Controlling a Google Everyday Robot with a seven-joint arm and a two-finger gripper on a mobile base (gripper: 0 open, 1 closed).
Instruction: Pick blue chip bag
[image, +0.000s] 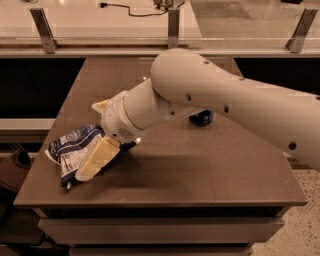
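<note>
The blue chip bag lies crumpled near the left front edge of the dark table, its white label panel facing up. My gripper reaches down over the bag's right side, with one cream finger lying on the bag. The big white arm crosses the table from the right and hides much of the table's middle.
A blue Pepsi can stands behind the arm near the table's middle, mostly hidden. A glass rail with metal posts runs along the back. The table's left edge is just beside the bag.
</note>
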